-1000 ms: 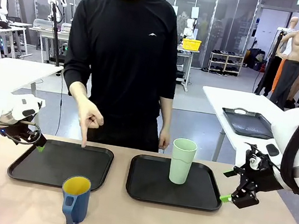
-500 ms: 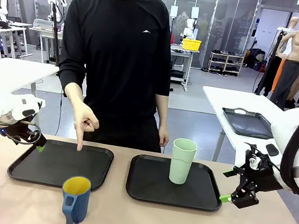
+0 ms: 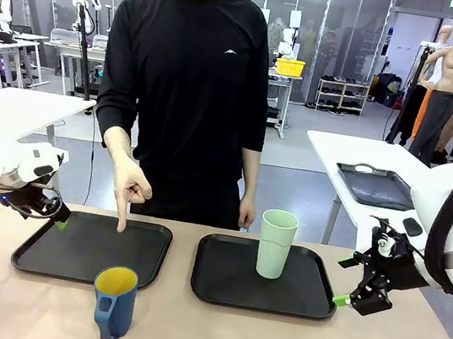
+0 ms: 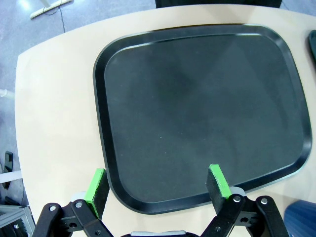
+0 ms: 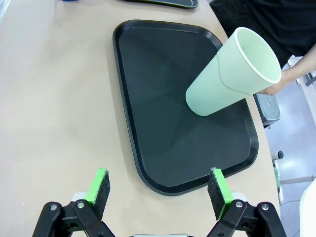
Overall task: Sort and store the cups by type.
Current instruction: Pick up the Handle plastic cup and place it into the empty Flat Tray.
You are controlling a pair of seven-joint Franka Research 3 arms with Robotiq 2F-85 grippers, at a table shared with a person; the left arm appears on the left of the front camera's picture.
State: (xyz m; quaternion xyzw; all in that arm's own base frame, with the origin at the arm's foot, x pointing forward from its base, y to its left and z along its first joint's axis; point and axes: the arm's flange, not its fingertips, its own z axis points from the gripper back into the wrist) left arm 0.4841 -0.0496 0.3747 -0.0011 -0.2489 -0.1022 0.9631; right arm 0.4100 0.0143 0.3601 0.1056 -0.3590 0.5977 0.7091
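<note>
The desk (image 3: 184, 338) carried two black trays. The left tray (image 3: 83, 246) lay bare, directly under and ahead of the left claw (image 4: 157, 174), whose green pads stood spread wide with nothing between them. The right tray (image 3: 227, 282) lay ahead of the right claw (image 5: 158, 174), which was likewise spread and empty and hung low beside the tray's outer edge. The pale green tumbler (image 3: 276, 243) stood upright on that tray, well ahead of the right claw, so that half looked done. The blue mug (image 3: 114, 302) stood on the bare desk off to the left claw's side, just outside its tray, and probably remained to be stored. A person's hand (image 3: 129, 185) pointed down at the left tray's far edge.
</note>
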